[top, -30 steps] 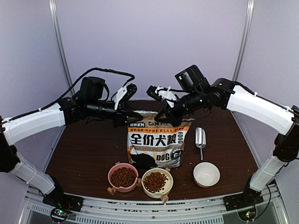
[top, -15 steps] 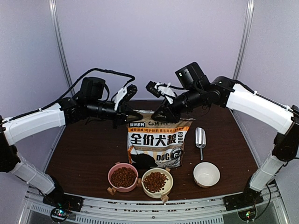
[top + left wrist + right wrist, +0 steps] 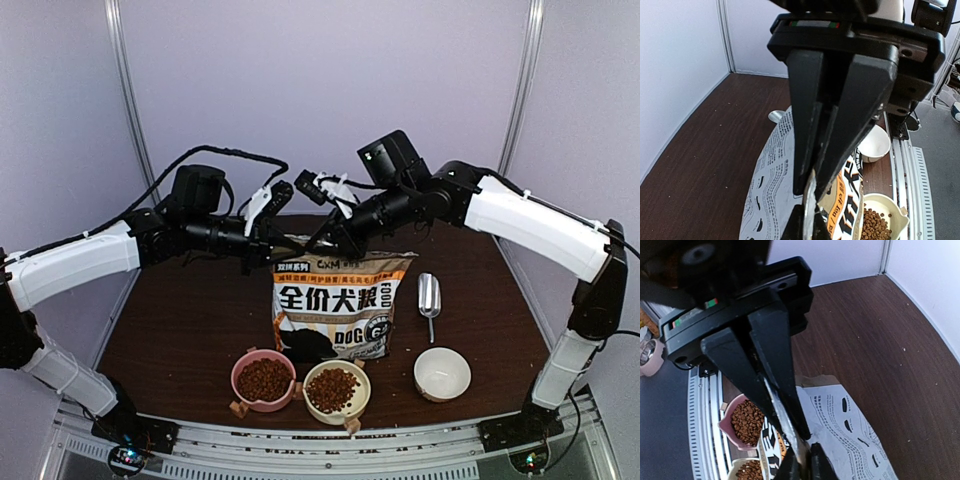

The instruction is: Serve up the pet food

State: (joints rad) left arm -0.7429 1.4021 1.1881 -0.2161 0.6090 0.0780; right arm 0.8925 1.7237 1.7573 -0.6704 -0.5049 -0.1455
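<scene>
Pet food point(image 3: 264, 379): brown kibble is heaped in the pink bowl point(image 3: 236, 380) and in the cream bowl point(image 3: 366, 386), side by side at the near edge of the table point(image 3: 170, 320). Any kibble inside the bag is hidden.
White bowl point(image 3: 442, 372): seen empty, to the right of the cream bowl.
Bag point(image 3: 340, 310): stood upright behind the bowls, printed face toward the camera. Whether its mouth is parted cannot be told.
Left gripper point(image 3: 289, 244): closed flat on the thin top edge of the bag at its left corner; the pinch is shown clearly in the left wrist view.
Right gripper point(image 3: 321, 243): fingers brought nearly together over the same top edge, just beside the left gripper. In the right wrist view a thin strip of the bag appears to be nipped between them.
Scoop point(image 3: 428, 296): laid on the table to the right of the bag, untouched by either arm.
Progress: two of three bowls judged filled; one judged left to fill.
Step in hand: judged to be handling of the bag's top with both arms, likely ahead of the last serving.
</scene>
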